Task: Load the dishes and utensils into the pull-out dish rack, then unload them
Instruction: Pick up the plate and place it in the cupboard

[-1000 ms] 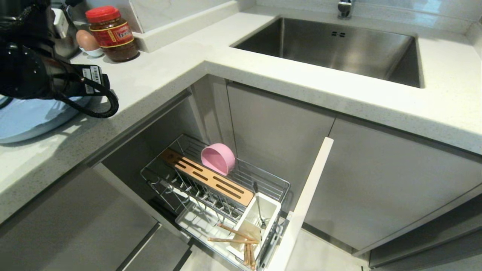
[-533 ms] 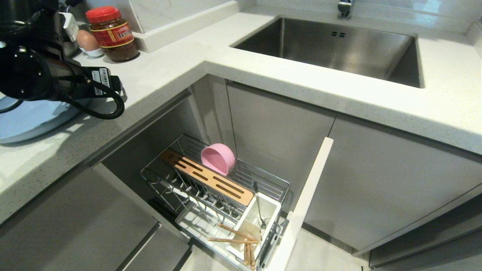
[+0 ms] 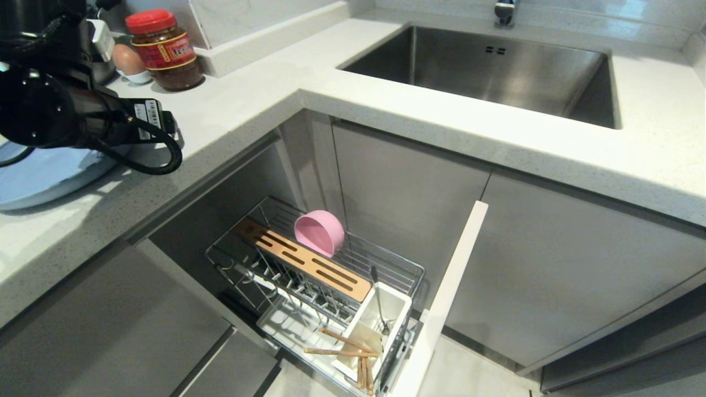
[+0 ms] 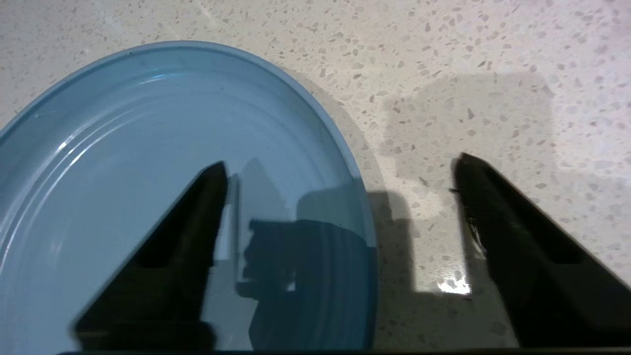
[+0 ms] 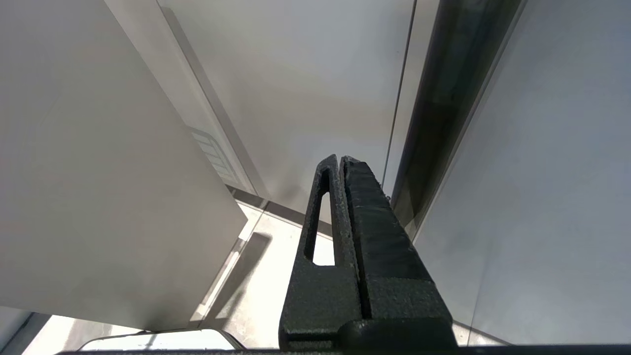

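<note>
The light-blue plate (image 4: 148, 162) lies flat on the speckled countertop (image 4: 443, 74), at the far left of the head view (image 3: 38, 176), partly under the left arm. The left gripper (image 4: 340, 172) hangs over the plate's edge with its fingers spread wide and nothing between them: one finger (image 4: 172, 236) stands above the plate's inner surface, the other (image 4: 517, 246) above bare countertop just beside the plate, so the rim runs between the two. Whether either fingertip touches anything cannot be told; both cast shadows below.

Behind the left arm on the counter stand a red-lidded jar of dark sauce (image 3: 165, 49) and an egg (image 3: 127, 59) in a small white cup. The steel sink (image 3: 485, 71) lies further along the counter, well apart from the plate.

Below the counter the pull-out dish rack (image 3: 314, 286) is drawn out beside its open white cabinet door (image 3: 447, 298). The pink bowl (image 3: 319, 232) leans on its side at the rear of the rack, beside the slotted wooden strip (image 3: 303, 259). The white cutlery cup (image 3: 380, 325) at the front holds the slim silver utensil (image 3: 378, 298), upright. The wooden chopsticks (image 3: 345, 344) lie loosely crossed by the cup's front, over the white drip tray (image 3: 287, 325).

The right gripper (image 5: 340, 162) hangs low beside grey cabinet panels, its fingers pressed together, empty.
</note>
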Robot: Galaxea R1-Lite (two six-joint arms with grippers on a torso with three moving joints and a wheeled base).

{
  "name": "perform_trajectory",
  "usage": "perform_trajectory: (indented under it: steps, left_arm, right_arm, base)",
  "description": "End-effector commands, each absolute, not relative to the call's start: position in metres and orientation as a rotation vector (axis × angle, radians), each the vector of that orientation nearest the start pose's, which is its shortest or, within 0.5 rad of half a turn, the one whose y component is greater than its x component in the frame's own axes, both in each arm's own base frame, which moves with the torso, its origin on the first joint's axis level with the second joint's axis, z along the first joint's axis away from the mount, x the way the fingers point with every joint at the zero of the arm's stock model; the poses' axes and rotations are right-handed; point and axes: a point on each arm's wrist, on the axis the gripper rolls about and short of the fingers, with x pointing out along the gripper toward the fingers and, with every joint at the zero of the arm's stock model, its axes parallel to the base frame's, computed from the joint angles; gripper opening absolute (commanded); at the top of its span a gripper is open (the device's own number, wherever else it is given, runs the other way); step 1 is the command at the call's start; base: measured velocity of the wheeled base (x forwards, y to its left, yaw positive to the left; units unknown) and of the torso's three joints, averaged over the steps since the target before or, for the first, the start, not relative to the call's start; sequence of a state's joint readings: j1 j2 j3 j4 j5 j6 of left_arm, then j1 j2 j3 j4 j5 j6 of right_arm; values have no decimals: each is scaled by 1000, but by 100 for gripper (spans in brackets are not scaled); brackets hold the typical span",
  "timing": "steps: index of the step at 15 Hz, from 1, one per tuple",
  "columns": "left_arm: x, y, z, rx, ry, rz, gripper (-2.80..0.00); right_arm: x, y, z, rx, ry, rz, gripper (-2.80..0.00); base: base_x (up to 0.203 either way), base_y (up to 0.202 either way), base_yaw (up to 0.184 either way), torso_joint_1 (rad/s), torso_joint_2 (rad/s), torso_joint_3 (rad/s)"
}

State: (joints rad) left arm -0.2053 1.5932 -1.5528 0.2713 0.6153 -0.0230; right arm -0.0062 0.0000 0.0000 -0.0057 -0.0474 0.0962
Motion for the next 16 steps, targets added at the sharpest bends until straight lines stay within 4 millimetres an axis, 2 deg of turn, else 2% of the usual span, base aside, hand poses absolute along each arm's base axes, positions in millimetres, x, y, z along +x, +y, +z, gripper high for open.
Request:
perform_trajectory:
  steps: [1,8,13,16]
  left_arm:
    - [277,-43,338,102,284,419,-280]
    - [271,-31,345,83,265,424,-280]
    - [241,-25,360,54,207,397,-280]
    - [223,-22,375,46,136,448,-280]
  right_arm:
    - [-23,-1,76,97,-13,-53,-280]
    - [-23,-1,76,97,-13,-53,-280]
    - [-23,-1,76,97,-13,-53,-280]
    - [-23,-1,76,97,-13,-53,-280]
  base:
    - [0,0,0,0,0,0]
    - [0,0,0,0,0,0]
    - [0,0,0,0,0,0]
    - [0,0,0,0,0,0]
